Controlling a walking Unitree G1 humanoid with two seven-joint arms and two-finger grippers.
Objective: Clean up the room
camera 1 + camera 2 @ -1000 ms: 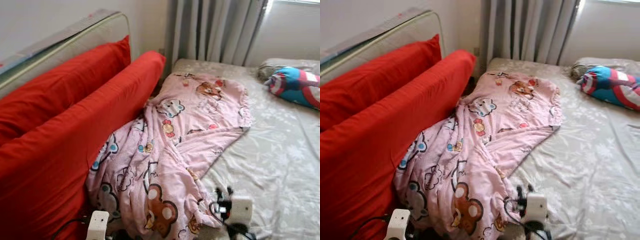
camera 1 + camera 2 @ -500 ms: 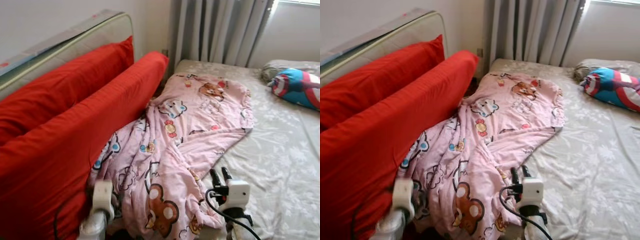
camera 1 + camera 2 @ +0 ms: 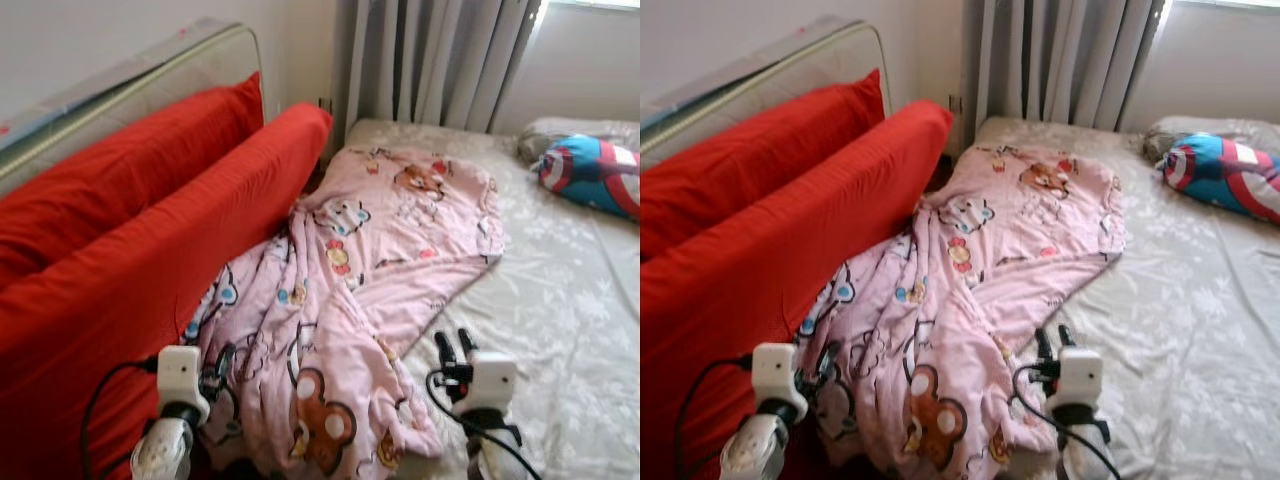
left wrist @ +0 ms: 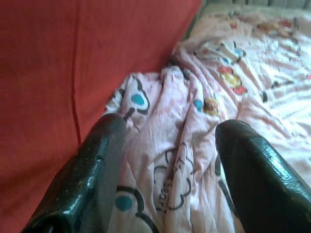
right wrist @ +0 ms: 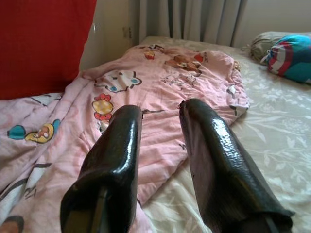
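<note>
A pink cartoon-print blanket (image 3: pixel 360 290) lies rumpled across the bed — its far end spread flat toward the curtains (image 3: pixel 430 60), its near end bunched in folds at the bed's close edge, with a brown bear figure showing on the nearest fold; along the blanket's left side stand two long red cushions (image 3: pixel 130 260), leaning against a pale padded headboard (image 3: pixel 130 80), and the blanket's left edge touches the nearer cushion; the beige floral bedsheet (image 3: pixel 560 320) is bare to the right of the blanket, and at its far right corner rests a blue, red and white pillow (image 3: pixel 595 175) with a grey pillow (image 3: pixel 570 132) just behind it; the left gripper (image 4: pixel 167 160) is low at the near left, over the blanket's bunched edge just beside the red cushion, its two black fingers (image 4: pixel 92 179) spread wide apart with pink cloth showing between them and nothing pinched; the right gripper (image 5: pixel 160 141) is at the near right, above the blanket's right-hand edge where it meets the sheet, its fingers (image 5: pixel 218 165) parted with a narrow gap and holding nothing; black cables loop from both wrists; whether either gripper touches the cloth I cannot tell.
</note>
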